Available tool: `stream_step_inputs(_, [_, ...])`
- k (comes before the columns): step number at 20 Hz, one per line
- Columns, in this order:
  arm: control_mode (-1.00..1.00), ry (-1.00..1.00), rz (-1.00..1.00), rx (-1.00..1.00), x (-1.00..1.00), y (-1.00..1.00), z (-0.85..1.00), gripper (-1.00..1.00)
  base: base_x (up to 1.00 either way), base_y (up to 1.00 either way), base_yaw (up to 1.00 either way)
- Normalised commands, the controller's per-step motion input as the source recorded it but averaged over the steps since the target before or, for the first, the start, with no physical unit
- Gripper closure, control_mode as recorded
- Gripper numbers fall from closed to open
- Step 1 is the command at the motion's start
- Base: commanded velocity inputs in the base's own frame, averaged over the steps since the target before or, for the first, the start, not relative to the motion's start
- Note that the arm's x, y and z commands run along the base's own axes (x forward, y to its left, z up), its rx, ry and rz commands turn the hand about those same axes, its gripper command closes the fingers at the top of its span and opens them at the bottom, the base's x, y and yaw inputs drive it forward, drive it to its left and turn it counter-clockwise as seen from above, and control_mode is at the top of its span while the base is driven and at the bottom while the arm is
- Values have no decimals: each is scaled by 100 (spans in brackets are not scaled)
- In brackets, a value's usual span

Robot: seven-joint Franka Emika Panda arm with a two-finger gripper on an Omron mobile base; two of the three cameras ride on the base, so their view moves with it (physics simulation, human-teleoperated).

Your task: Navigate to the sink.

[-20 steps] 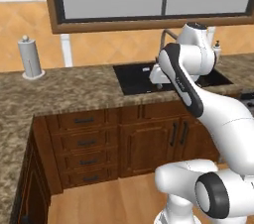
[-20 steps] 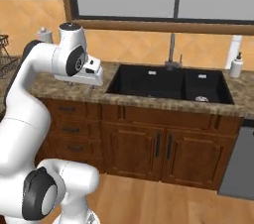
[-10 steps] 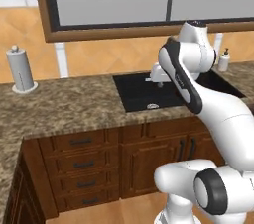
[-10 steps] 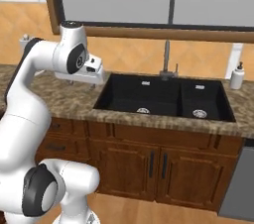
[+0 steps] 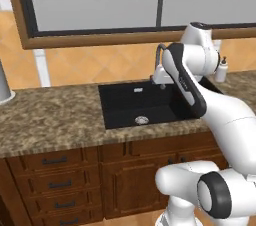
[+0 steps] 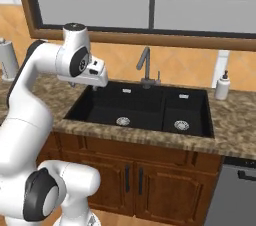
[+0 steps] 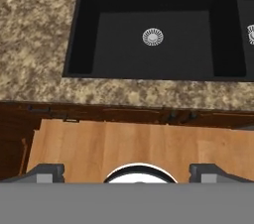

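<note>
The sink (image 6: 142,109) is set into the granite counter (image 6: 235,125), below a wide window (image 6: 150,10). In the right base view it is seen as two black basins side by side, a larger one on the left and a smaller one on the right, each with a round silver drain (image 6: 123,121). A small silver overflow plate is fixed on the back wall of each basin. The grey faucet (image 6: 145,67) stands at the sink's back edge, about over the divider between the basins. A white soap bottle (image 6: 222,86) stands on the counter by the sink's right back corner, apart from the rim. A paper towel roll (image 6: 7,60) is seen at the counter's far left end.

The gripper (image 6: 95,86) is held over the floor, in front of the counter, touching nothing. In the hand view the finger tips (image 7: 47,172) are seen set wide apart at the bottom, with nothing between them; past them lie the wooden floor (image 7: 139,146), the counter's front edge and the large basin (image 7: 154,34).

Dark wood cabinets (image 5: 60,180) run under the counter, and a dishwasher front (image 6: 235,195) is seen at the lower right of the right base view.
</note>
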Motion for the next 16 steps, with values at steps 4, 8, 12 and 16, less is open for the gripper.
stream_step_inputs(4, [100,0,0,0,0,0,0,-100,69,-2,0])
stream_step_inputs(8, [100,0,0,0,0,0,0,-100,100,-2,0])
stream_step_inputs(12, [100,0,0,0,0,0,0,-100,88,-17,0])
stream_step_inputs(16, [100,0,0,0,0,0,0,-100,26,-75,-3])
